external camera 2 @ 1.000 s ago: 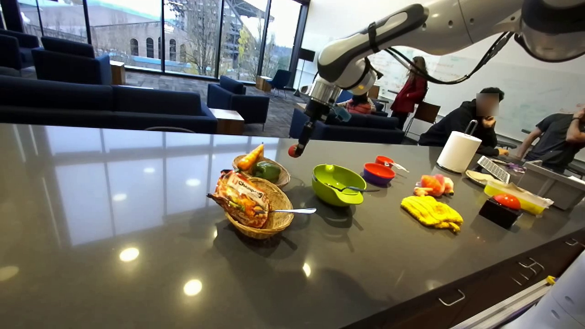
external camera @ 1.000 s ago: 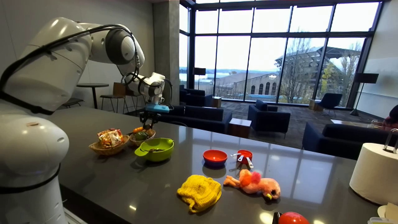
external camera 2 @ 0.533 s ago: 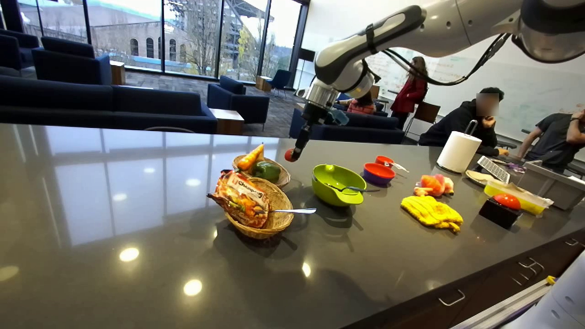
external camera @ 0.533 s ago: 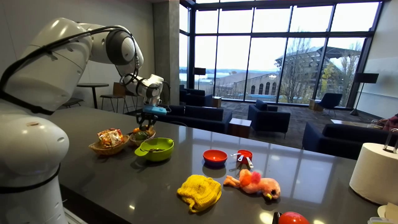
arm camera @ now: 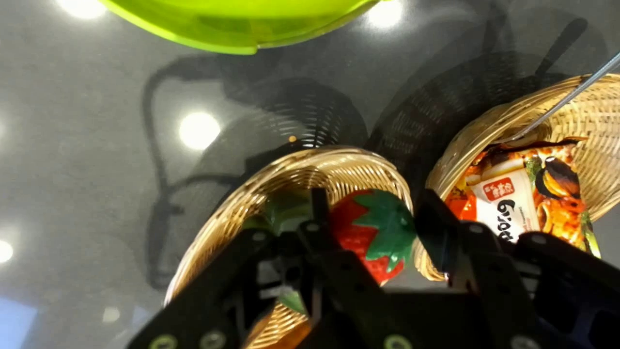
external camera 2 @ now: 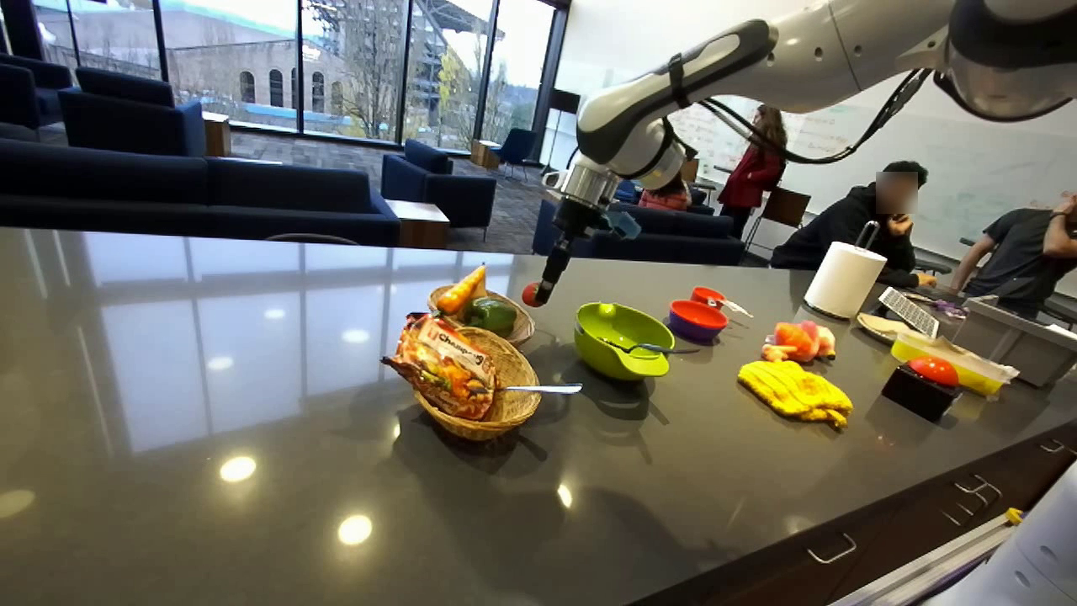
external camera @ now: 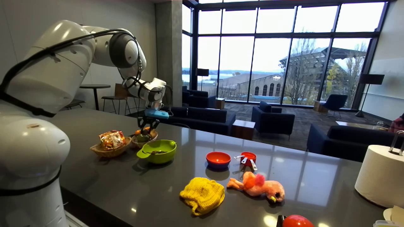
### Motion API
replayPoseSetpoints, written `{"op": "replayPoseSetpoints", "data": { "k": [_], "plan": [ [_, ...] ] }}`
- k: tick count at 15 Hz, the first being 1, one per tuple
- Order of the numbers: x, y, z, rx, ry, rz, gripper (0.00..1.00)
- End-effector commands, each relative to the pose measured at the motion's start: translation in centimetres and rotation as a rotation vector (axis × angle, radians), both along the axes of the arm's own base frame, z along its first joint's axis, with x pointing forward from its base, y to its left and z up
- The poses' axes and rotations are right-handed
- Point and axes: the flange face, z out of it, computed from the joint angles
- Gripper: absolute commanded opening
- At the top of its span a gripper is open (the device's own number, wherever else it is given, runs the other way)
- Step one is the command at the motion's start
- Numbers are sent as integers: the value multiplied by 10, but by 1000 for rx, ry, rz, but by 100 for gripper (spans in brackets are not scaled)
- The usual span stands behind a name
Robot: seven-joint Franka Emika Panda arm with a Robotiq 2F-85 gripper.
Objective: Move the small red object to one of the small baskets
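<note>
The pincer (arm camera: 375,207) is closed around the red strawberry (arm camera: 365,232) and grips it from both sides, in the air above the desk (external camera 2: 715,454), close to the small basket (arm camera: 348,169) in which the green pepper (external camera 2: 491,316) and the carrot (external camera 2: 462,291) are lying.

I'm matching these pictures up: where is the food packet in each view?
In an exterior view: packet, well left, below mid-height.
In an exterior view: packet, slightly left of centre, below mid-height.
Wrist view: packet, right side, near mid-height.
Shared landmark: green bowl, right of the packet in both exterior views, along the wrist view's top edge.
</note>
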Motion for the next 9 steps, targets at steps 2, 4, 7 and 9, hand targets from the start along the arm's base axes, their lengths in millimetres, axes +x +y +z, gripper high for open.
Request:
{"op": "replayPoseSetpoints", "data": {
  "k": [2, 4, 7, 9],
  "plan": [
    [3, -9, -9, 48, 28, 3, 23],
    [3, -13, -13, 56, 37, 2, 23],
    [3, -16, -20, 66, 52, 7, 23],
    [3, -16, -23, 72, 60, 20, 23]
  ]
}}
